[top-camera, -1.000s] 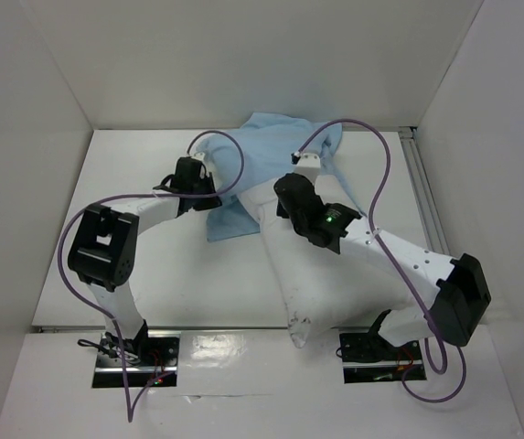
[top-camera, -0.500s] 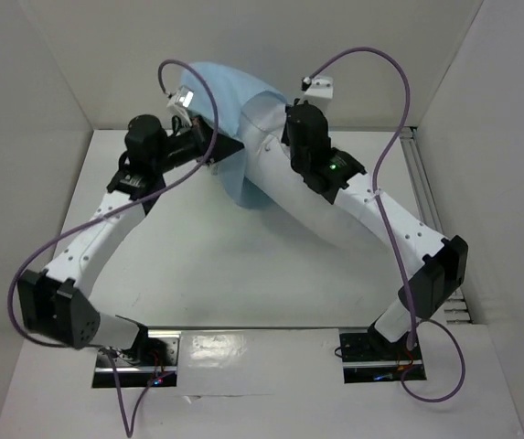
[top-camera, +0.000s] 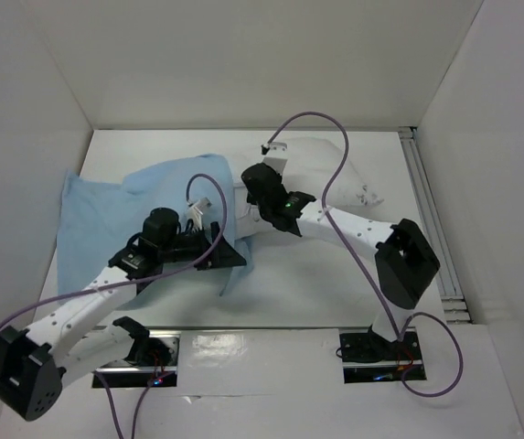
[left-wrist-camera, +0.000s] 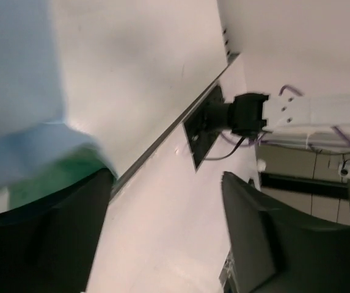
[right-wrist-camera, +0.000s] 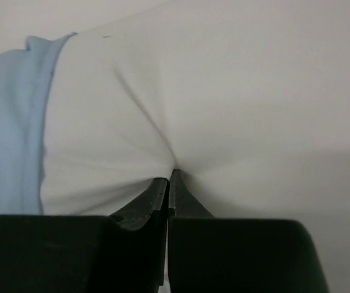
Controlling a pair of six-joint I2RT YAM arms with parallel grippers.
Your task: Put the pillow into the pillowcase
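While the left jaws stand spread just beside the near edge of the pillowcase [top-camera: 106, 210], holding nothing, we advise gripping that hem and drawing it along the pillow [right-wrist-camera: 236, 91], whose white cloth the right jaws pinch farther back on the tabletop [top-camera: 316, 283].

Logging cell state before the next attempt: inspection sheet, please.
Surface: flat white table.
Job's things: plump white fabric pillow at back right; limp light blue cloth pillowcase spread at left, its edge meeting the pillow.
Clutter: nothing seen.
Grippers: left gripper fingers open beside the pillowcase; right gripper fingers shut on the pillow.
Cables: purple cable loops over each arm.
Surroundings: white enclosure walls.
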